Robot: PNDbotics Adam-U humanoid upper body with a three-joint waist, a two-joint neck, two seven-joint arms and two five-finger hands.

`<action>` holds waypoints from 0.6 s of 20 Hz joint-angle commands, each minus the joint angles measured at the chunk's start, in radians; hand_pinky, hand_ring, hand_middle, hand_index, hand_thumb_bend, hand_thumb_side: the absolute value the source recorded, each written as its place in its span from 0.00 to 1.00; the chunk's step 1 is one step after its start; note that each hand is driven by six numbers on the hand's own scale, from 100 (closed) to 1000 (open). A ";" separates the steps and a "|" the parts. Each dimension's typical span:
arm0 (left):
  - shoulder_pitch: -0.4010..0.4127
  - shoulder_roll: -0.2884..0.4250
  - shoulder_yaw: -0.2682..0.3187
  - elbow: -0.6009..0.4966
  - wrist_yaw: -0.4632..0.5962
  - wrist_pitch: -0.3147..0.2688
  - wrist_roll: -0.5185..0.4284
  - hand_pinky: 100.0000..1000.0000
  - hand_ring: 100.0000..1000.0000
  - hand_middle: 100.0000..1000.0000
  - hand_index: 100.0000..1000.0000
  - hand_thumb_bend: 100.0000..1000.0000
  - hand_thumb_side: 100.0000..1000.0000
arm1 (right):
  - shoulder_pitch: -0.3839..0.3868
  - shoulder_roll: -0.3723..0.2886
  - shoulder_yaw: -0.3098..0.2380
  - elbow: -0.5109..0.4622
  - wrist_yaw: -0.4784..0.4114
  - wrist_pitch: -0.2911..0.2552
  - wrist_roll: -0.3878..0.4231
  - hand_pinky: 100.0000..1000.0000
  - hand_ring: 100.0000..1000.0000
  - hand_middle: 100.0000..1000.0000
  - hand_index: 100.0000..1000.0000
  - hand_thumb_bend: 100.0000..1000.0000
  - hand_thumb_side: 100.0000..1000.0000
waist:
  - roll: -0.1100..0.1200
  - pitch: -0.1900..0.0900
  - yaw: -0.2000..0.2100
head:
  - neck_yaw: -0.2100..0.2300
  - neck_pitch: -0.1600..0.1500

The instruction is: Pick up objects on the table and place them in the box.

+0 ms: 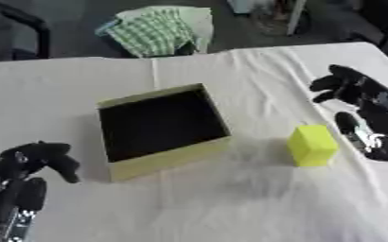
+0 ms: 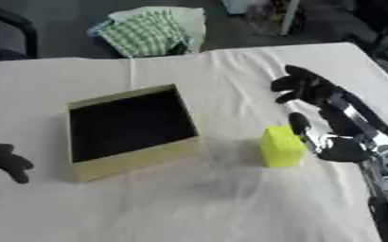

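The box (image 1: 160, 125) appears empty; the yellow block (image 1: 313, 144) stands on the table (image 1: 230, 203), not yet grasped. The right hand (image 2: 334, 118) is beside the block, fingers released; the left hand (image 1: 31, 160) idles at the lower left, fingers curled, holding nothing

Both views: head-mounted stereo pair, looking steeply down and forward onto the table (image 1: 230, 208) from its near side. Table lies slightly askew in frame. Far edge of table and floor beyond sit at top of frame.

Overlap is nearly total. Both take in the box (image 1: 160, 127), the yellow block (image 1: 313, 145) and the checked cloth (image 1: 156, 30). Right eye view is offset rightward: everything sits further left in it, more of the right hand (image 2: 338, 120) shows, less of the left hand (image 1: 31, 163).
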 commanded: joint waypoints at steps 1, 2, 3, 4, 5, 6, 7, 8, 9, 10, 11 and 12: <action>-0.005 0.020 0.004 -0.020 -0.005 0.004 0.001 0.56 0.41 0.48 0.76 0.00 0.75 | -0.005 -0.116 0.012 0.034 0.042 -0.068 -0.020 0.74 0.90 0.85 1.00 0.00 0.40 | -0.005 -0.021 0.001 | -0.007 0.023; -0.004 0.021 0.004 -0.020 -0.006 0.004 0.001 0.56 0.41 0.48 0.76 0.00 0.75 | -0.004 -0.140 0.021 0.047 0.060 -0.089 -0.029 0.75 0.91 0.85 1.00 0.00 0.40 | -0.006 -0.021 0.002 | -0.007 0.032; -0.003 0.022 0.005 -0.020 -0.007 0.004 0.001 0.56 0.41 0.48 0.76 0.00 0.75 | -0.002 -0.168 0.033 0.062 0.082 -0.110 -0.036 0.77 0.93 0.87 1.00 0.00 0.42 | -0.009 -0.021 0.003 | -0.009 0.039; -0.003 0.022 0.005 -0.020 -0.008 0.004 0.001 0.56 0.41 0.48 0.76 0.00 0.75 | -0.002 -0.189 0.043 0.078 0.103 -0.127 -0.043 0.77 0.93 0.87 1.00 0.00 0.42 | -0.010 -0.021 0.004 | -0.010 0.044; -0.002 0.023 0.004 -0.020 -0.009 0.005 0.000 0.56 0.41 0.48 0.76 0.00 0.75 | -0.003 -0.213 0.057 0.097 0.128 -0.141 -0.046 0.79 0.95 0.89 1.00 0.00 0.47 | -0.013 -0.021 0.005 | -0.012 0.052; -0.002 0.023 0.004 -0.020 -0.010 0.005 0.000 0.56 0.41 0.48 0.76 0.00 0.75 | -0.005 -0.231 0.069 0.114 0.149 -0.154 -0.048 0.79 0.95 0.89 1.00 0.00 0.48 | -0.014 -0.021 0.006 | -0.015 0.057; -0.001 0.023 0.003 -0.020 -0.011 0.006 -0.001 0.56 0.41 0.48 0.76 0.00 0.75 | -0.009 -0.250 0.080 0.130 0.171 -0.166 -0.047 0.81 0.96 0.92 1.00 0.00 0.61 | -0.015 -0.021 0.007 | -0.016 0.062; -0.001 0.024 0.003 -0.020 -0.012 0.006 -0.001 0.56 0.41 0.48 0.76 0.00 0.75 | -0.015 -0.268 0.091 0.146 0.197 -0.177 -0.045 0.81 0.97 0.92 1.00 0.00 0.55 | -0.016 -0.021 0.007 | -0.018 0.066; 0.000 0.024 0.003 -0.020 -0.012 0.006 -0.001 0.56 0.41 0.48 0.76 0.00 0.75 | -0.022 -0.287 0.103 0.162 0.226 -0.187 -0.043 0.82 0.97 0.93 1.00 0.00 0.71 | -0.017 -0.022 0.008 | -0.019 0.070; 0.000 0.025 0.003 -0.020 -0.013 0.005 -0.001 0.56 0.41 0.48 0.76 0.00 0.75 | -0.030 -0.301 0.114 0.177 0.254 -0.195 -0.045 0.82 0.97 0.93 1.00 0.00 0.73 | -0.017 -0.022 0.009 | -0.021 0.071; 0.001 0.025 0.003 -0.020 -0.013 0.005 -0.002 0.56 0.41 0.48 0.76 0.00 0.75 | -0.037 -0.316 0.126 0.193 0.285 -0.203 -0.046 0.82 0.98 0.94 1.00 0.00 0.80 | -0.018 -0.022 0.010 | -0.022 0.071; 0.002 0.026 0.002 -0.020 -0.014 0.005 -0.002 0.56 0.41 0.48 0.76 0.00 0.75 | -0.045 -0.326 0.136 0.207 0.315 -0.210 -0.051 0.82 0.98 0.94 1.00 0.00 0.80 | -0.019 -0.022 0.010 | -0.024 0.071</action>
